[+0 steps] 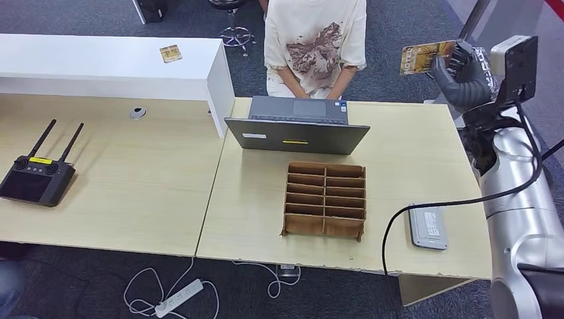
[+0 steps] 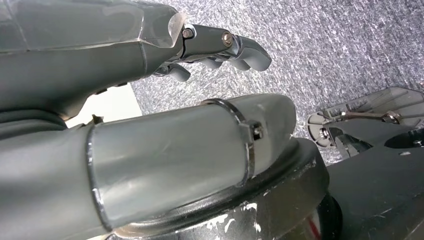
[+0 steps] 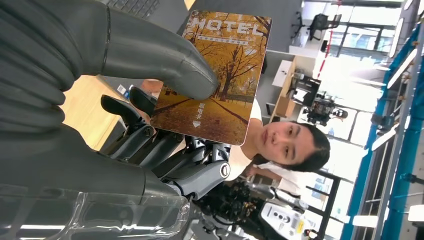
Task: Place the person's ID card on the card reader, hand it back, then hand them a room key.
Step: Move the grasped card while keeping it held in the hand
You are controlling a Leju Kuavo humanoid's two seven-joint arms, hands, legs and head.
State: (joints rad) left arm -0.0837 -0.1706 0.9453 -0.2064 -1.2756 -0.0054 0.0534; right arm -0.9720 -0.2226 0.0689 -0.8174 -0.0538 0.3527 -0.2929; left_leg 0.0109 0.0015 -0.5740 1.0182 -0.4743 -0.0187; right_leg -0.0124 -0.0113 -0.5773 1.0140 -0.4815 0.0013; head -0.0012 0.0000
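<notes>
The robot's right robot hand [image 1: 465, 76] held a glossy room key [image 1: 427, 56] aloft at about two o'clock from the wooden table [image 1: 406, 159], the thick grey thumb [image 3: 165, 62] pressing the flat rectangular card against darker fingers [image 3: 150, 142], apparently lifted clear so the person [image 1: 316, 43] standing at twelve o'clock could reach it. The card carried an autumn-tree print under the word MOTEL. The flat grey card reader [image 1: 427, 227] lay on the table at four o'clock, beside the right arm's black cable looping off the front edge, placed within the right arm's reach. A ribbed cardboard organiser [image 1: 324, 199] sat mid-table on the near side of an open laptop [image 1: 297, 125]. The left robot hand [image 2: 220, 50] hung low over grey carpet, smooth metal fingers open, holding nothing.
</notes>
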